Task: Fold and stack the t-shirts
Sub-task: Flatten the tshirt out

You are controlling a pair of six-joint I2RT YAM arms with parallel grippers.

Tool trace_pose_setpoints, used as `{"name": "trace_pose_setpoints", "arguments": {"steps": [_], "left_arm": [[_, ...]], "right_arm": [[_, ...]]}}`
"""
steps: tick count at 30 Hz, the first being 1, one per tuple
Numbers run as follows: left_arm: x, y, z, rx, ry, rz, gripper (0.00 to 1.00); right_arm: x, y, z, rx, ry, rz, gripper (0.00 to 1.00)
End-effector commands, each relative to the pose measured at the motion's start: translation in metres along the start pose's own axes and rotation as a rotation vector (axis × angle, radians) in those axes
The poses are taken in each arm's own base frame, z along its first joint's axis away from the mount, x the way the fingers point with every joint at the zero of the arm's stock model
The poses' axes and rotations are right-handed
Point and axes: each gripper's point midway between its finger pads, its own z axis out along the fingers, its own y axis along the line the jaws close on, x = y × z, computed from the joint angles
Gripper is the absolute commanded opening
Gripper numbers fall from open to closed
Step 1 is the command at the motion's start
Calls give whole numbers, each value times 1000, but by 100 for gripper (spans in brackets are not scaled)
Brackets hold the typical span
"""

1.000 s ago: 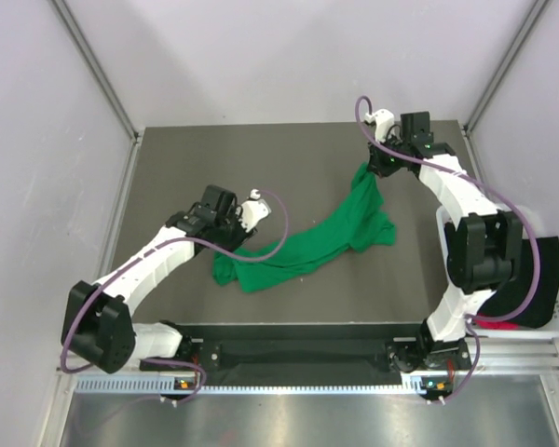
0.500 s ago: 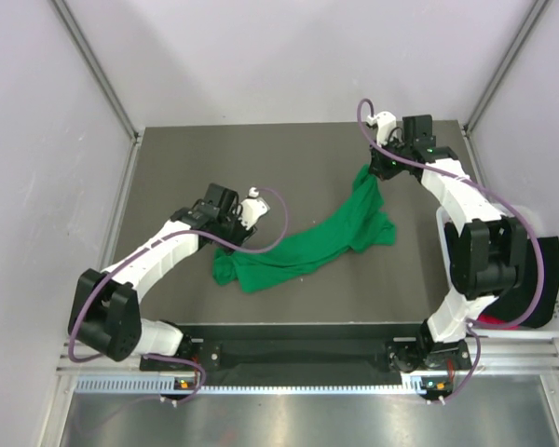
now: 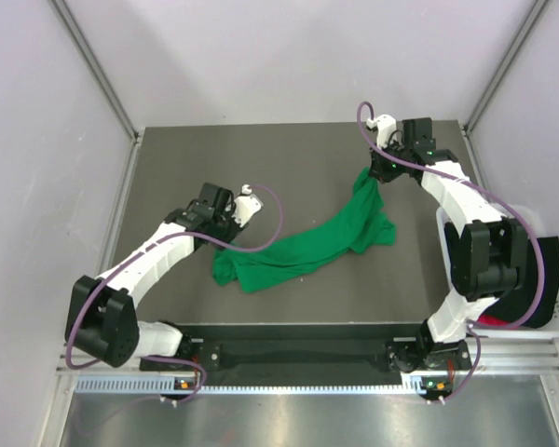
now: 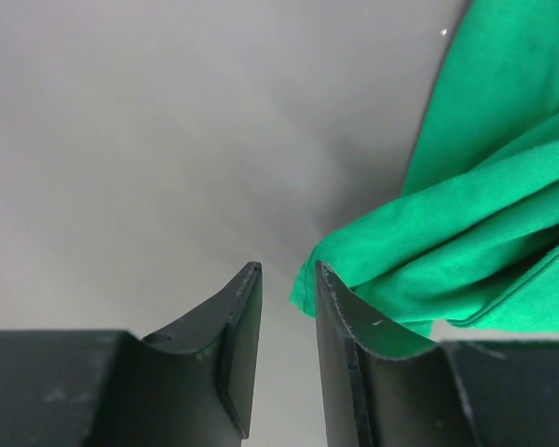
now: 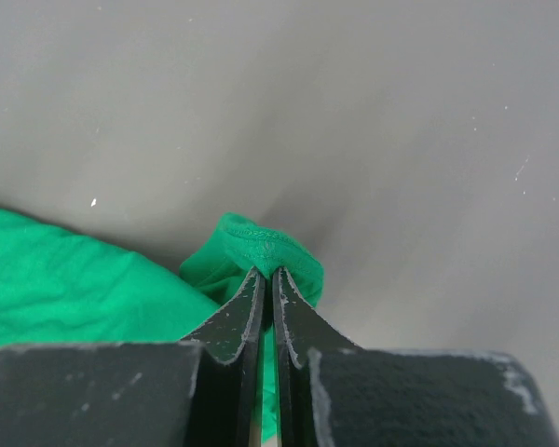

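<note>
On green t-shirt (image 5: 74, 270), tight right hand (image 5: 266, 273)

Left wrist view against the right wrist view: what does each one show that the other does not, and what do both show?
Only the left wrist view: the left pincer, jaws apart with nothing between, beside an edge of the green t-shirt. Only the right wrist view: the right pincer shut on a bunched fold of that shirt. Both: green cloth and the grey table.
</note>
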Motion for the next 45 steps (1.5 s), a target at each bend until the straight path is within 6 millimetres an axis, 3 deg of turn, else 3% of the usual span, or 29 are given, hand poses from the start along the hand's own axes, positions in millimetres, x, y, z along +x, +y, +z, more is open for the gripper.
{"name": "trace_pose_setpoints", "arguments": {"steps": [1, 9, 17, 22, 28, 36, 45], "left_arm": [[3, 8, -6, -41, -5, 2, 35], [11, 0, -3, -8, 18, -11, 36], [-13, 12, -30, -54, -72, -20, 42], [-3, 6, -30, -35, -37, -13, 42], [19, -5, -3, 6, 43, -11, 42], [16, -5, 34, 81, 85, -49, 42], [22, -1, 55, 164, 109, -124, 42]], "right_arm": [[-29, 7, -17, 10, -90, -44, 0], [-28, 7, -16, 8, -90, -38, 0], [-26, 7, -17, 9, -86, -43, 0], [-28, 8, -16, 7, -90, -38, 0], [-30, 8, -16, 1, -95, -28, 0], [-23, 7, -17, 13, -73, -44, 0], [-16, 7, -17, 16, -54, -49, 0]]}}
